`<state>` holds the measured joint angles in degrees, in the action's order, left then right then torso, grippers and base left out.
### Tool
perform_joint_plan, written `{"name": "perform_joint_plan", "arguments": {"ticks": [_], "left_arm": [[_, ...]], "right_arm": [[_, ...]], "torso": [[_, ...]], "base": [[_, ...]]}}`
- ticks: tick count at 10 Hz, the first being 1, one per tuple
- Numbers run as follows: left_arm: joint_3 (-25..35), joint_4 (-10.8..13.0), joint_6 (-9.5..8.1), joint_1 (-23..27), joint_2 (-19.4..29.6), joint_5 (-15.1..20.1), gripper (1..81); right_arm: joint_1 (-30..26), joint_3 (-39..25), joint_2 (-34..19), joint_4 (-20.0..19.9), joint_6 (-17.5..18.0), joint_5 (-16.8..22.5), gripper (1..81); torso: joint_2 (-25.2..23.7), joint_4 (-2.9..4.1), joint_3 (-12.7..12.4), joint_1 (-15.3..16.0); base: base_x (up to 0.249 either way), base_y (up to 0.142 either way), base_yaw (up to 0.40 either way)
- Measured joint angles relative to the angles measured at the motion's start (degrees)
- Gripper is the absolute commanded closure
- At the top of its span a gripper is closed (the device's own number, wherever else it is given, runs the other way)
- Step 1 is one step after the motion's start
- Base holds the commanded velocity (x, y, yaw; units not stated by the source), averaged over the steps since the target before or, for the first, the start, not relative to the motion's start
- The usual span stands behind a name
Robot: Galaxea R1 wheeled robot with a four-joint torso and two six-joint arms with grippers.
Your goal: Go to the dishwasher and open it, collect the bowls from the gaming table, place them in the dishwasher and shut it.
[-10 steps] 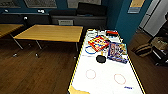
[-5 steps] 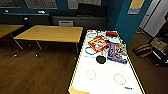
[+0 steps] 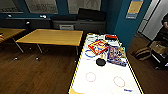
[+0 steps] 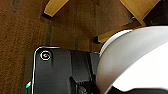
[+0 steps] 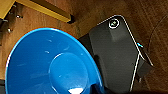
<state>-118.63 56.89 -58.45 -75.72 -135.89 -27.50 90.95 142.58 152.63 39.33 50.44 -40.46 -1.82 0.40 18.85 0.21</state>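
Risk centres on the blue bowl [image 5: 50, 67], which sits tilted, close against the right wrist, over bare wooden floor [image 5: 32, 27], with the robot's dark base [image 5: 117, 50] beside and below it. Nothing but floor and base lies under the bowl, so it is judged to be carried by the right gripper. How far that gripper is open and where it bears on the rim cannot be told. If the hold is only a shallow pinch on the rim, a jolt or a turn of the base could let the bowl slip out and strike the base or the floor. A pale rounded thing [image 4: 130, 60], possibly another dish, lies equally close to the left wrist above the floor and yellow furniture legs [image 4: 53, 6]. The left gripper's opening and any hold on it cannot be told either. The gaming table [image 3: 105, 83] stands ahead of both hands, and a dark paddle [image 3: 100, 61] rests on its white top just beside the game boxes [image 3: 98, 46]. Reaching for it with a laden hand could knock the boxes or tip the load.
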Motion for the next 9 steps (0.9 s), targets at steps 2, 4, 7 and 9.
{"name": "perform_joint_plan", "arguments": {"ticks": [2, 4, 7, 9], "left_arm": [[-5.79, 0.22, 0.0, -1.68, -4.16, -0.85, 81.1], [-11.41, 0.55, 0.02, -3.33, -7.8, -1.02, 81.1], [-16.48, 0.96, 0.02, -5.21, -12.09, -1.4, 81.1], [-17.35, 1.54, 0.02, -5.73, -12.3, -1.44, 81.1]], "right_arm": [[0.26, 0.87, 0.85, 0.69, 0.13, 0.0, 81.1], [0.44, 1.85, 1.43, 0.8, 0.18, 0.09, 81.1], [0.45, 2.65, 2.0, 1.02, 0.46, 1.3, 81.1], [0.48, 3.12, 2.0, 1.07, 0.55, 1.51, 81.1]], "torso": [[0.0, 0.0, -1.09, -0.02], [-0.02, 0.0, -2.25, -0.05], [-0.05, 0.0, -3.98, -0.11], [-0.06, 0.0, -5.27, -0.13]], "base": [[0.0, 0.0, 0.0], [0.0, 0.0, 0.0], [0.0, 0.0, 0.0], [0.0, 0.0, 0.0]]}}
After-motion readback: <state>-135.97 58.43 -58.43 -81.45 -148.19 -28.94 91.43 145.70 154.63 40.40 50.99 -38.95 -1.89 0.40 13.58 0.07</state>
